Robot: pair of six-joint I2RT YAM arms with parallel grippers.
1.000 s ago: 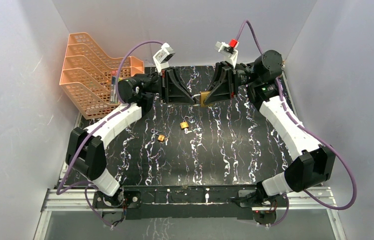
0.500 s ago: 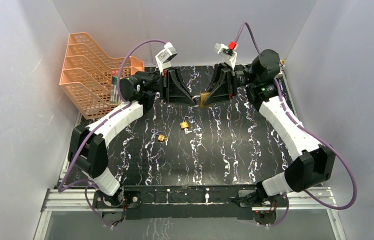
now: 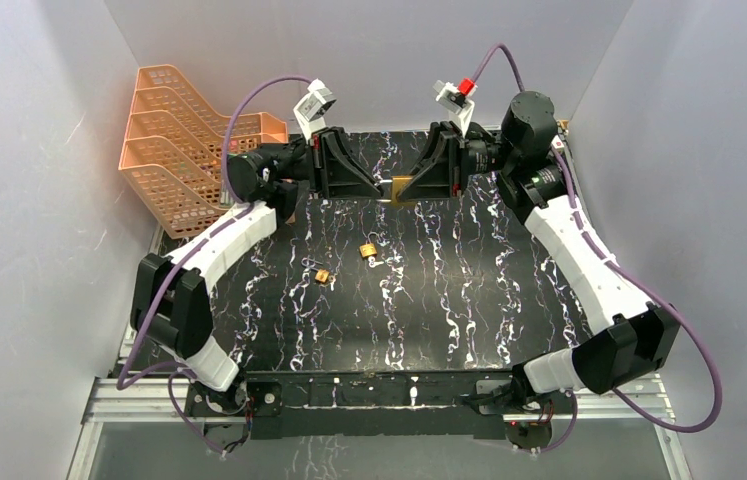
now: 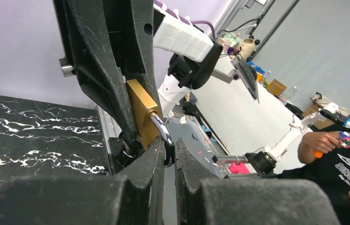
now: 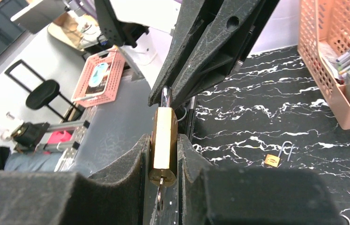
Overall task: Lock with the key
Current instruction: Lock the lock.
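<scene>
Left pincer [image 4: 168, 149], right pincer [image 5: 163, 161] (outstretched) on padlock [image 5: 164, 133]

The left arm [image 3: 231, 233] and right arm [image 3: 576, 240] reach toward 12 o'clock; the left pincer [image 3: 382, 189], clamped tight, meets the narrowly parted right pincer [image 3: 405, 188] tip to tip.

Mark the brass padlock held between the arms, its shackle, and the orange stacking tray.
brass padlock [image 5: 163, 138]: right wrist view, middle of its brass body.
shackle [image 4: 161, 129]: left wrist view, its steel bend.
orange stacking tray [image 3: 161, 190]: top external view, its mesh side wall.
</scene>
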